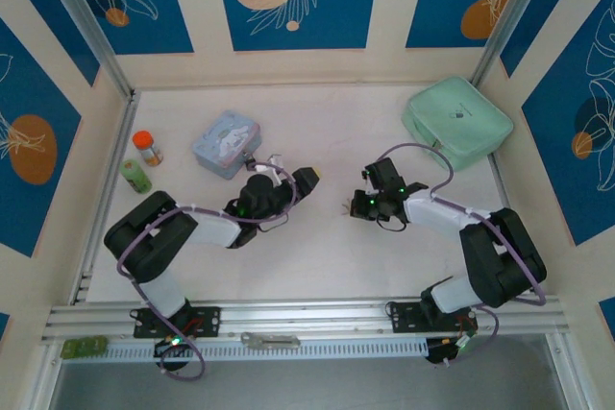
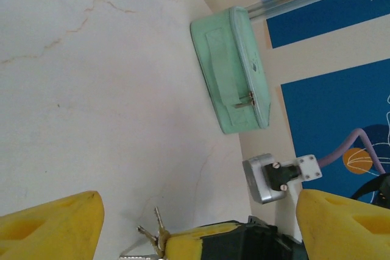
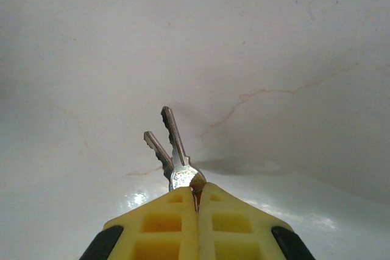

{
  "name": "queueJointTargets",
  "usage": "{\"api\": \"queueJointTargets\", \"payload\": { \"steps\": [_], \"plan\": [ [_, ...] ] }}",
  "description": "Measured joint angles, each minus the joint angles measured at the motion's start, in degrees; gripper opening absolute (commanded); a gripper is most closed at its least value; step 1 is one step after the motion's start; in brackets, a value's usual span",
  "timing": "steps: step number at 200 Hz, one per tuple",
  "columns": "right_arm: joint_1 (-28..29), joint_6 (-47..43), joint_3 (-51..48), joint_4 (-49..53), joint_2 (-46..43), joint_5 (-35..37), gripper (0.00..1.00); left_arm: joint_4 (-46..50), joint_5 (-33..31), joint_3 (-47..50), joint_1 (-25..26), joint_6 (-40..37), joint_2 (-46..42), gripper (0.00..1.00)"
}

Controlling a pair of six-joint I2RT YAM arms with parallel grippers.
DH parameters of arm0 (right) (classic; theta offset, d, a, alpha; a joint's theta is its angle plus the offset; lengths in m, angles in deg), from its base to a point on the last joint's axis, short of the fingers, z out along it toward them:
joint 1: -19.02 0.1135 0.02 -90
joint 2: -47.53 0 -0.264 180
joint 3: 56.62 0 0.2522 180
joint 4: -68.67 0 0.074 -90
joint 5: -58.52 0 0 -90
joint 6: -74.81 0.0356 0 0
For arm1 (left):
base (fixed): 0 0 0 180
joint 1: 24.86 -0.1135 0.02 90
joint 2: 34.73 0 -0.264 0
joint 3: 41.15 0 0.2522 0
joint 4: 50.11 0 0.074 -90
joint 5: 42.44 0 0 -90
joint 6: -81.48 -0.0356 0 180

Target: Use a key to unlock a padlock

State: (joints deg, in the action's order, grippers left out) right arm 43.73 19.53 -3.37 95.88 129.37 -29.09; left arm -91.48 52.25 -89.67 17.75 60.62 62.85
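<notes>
The pale marbled counter is carrying a mint-green zipped soft case at its far right corner and a pale blue rectangular tin towards the far left. Both are lying well apart from the work at the middle.

The two arms are reaching inward and facing each other. The left gripper is hanging just above the counter with its yellow jaws spread wide and nothing between them. The right gripper is pressing its jaws together, pinching the small silvery key bunch by its head. Two toothed blades are sticking out past the tips, over bare counter, pointing towards the left gripper.

The step in hand appears to be presenting the key, already grasped. I cannot make out the small dark padlock in any view, so I cannot tell where it is lying. The next move likely calls for the left jaws to be steadying that lock, keyhole facing the blades, before one blade goes in.
</notes>
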Motion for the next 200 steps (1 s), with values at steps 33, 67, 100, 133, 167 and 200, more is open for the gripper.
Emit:
{"api": "queueJointTargets", "payload": {
  "steps": [33,67,100,133,167,200],
  "plan": [
    [-1.84,-0.31,-2.64,-2.99,-1.97,-3.15,0.00,-2.14,1.27,0.00,0.96,1.64,2.47,0.75],
    [-3.21,-2.62,-3.61,-4.76,-3.63,-6.43,0.00,-4.83,4.63,-0.94,1.36,2.36,5.92,0.66],
    [-4.09,-4.68,-3.61,-6.47,-4.94,-10.99,0.00,-6.67,9.90,-4.90,1.40,1.46,8.13,0.62],
    [-4.11,-6.10,-3.61,-7.30,-7.50,-14.08,0.00,-7.98,14.82,-7.30,1.40,-0.09,8.92,0.57],
    [-4.11,-6.71,-3.63,-8.87,-9.64,-16.11,0.00,-6.73,17.66,-8.17,1.42,-2.23,9.16,0.57],
    [-4.11,-6.91,-3.63,-9.77,-10.51,-17.49,0.00,-5.11,19.19,-9.22,1.44,-3.76,9.55,0.54]
  ]
}}
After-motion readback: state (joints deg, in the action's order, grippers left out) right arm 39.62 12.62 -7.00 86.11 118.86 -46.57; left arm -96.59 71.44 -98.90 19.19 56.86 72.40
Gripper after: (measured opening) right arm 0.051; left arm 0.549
